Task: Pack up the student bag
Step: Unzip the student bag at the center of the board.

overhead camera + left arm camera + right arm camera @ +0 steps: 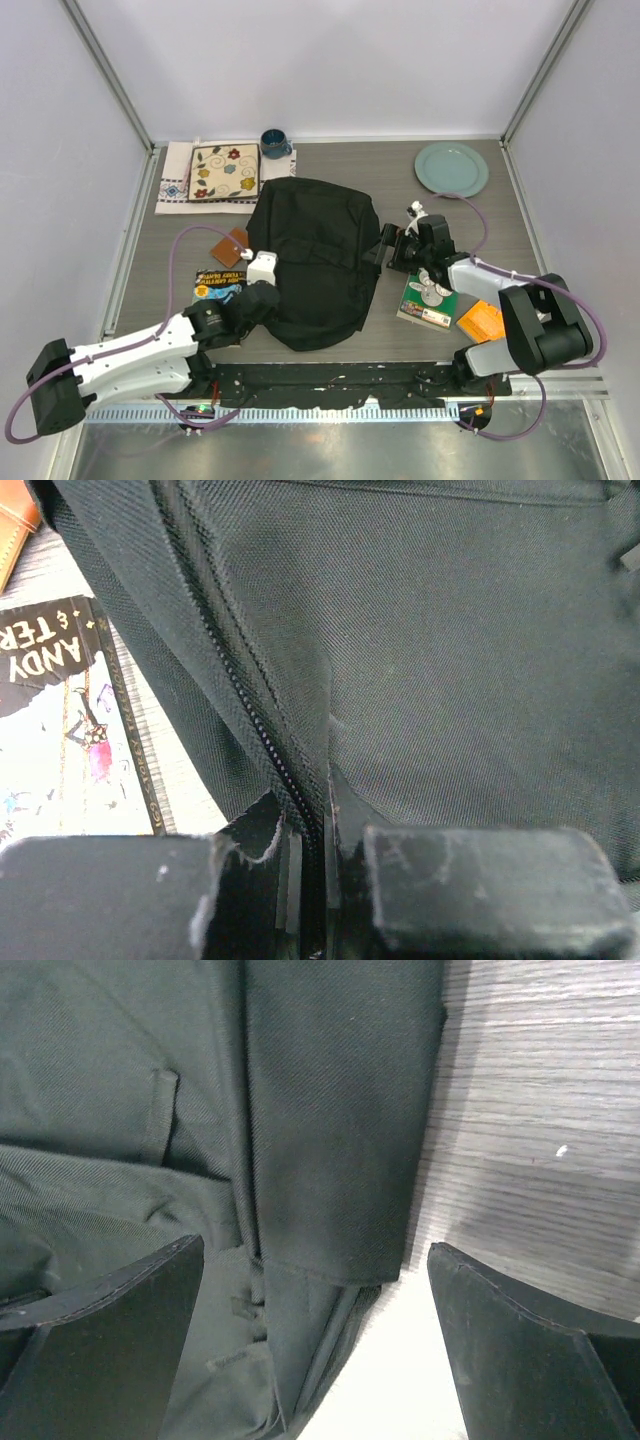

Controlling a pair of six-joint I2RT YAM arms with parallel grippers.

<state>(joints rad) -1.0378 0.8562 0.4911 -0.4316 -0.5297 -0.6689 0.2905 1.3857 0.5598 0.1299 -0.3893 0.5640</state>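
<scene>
The student bag (312,258), a large black backpack, lies flat in the middle of the table. My left gripper (263,299) is at its lower left edge. In the left wrist view the gripper (320,852) is shut on the bag's fabric, pinching the seam beside a closed zipper (245,695). My right gripper (384,248) is at the bag's right edge. In the right wrist view it (315,1295) is wide open, with a black strap or flap of the bag (335,1130) between its fingers (110,1345); it touches neither.
A colourful book (218,286) and a brown wallet (229,245) lie left of the bag. A floral tile (224,172) on a cloth and a blue mug (275,143) are at the back left. A green plate (451,168), green book (428,301) and orange pad (481,321) lie right.
</scene>
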